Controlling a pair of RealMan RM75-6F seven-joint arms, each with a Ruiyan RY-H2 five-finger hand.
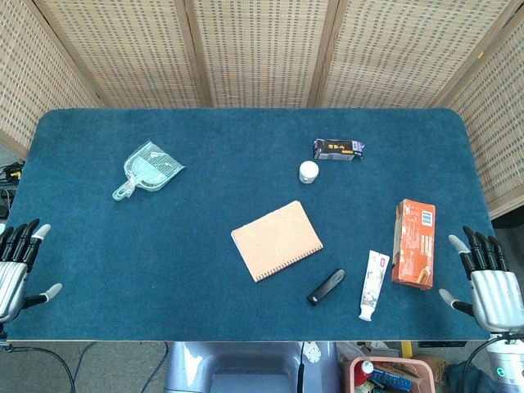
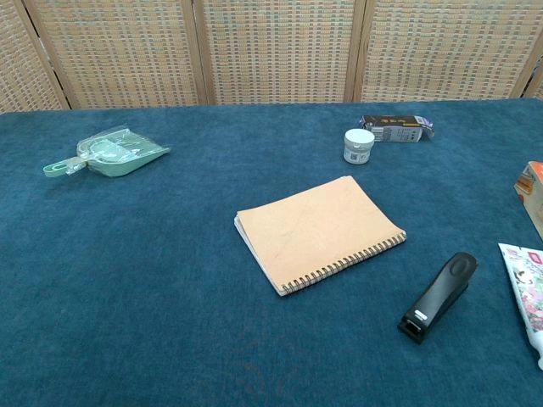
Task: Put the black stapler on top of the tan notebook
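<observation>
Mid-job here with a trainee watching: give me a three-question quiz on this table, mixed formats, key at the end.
1. True or false: the stapler already lies on the notebook.
2. Which hand is nearer the stapler: A) left hand B) right hand
3. Fill in: the small white jar stands beside the dark ____.

Key: 1 false, it lies on the table beside the notebook; 2 B; 3 box.

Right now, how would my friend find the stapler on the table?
Find the tan notebook in the middle of the blue table. Just right of its near corner lies the stapler. It is small, black and slim, unlike the white tube beside it.
</observation>
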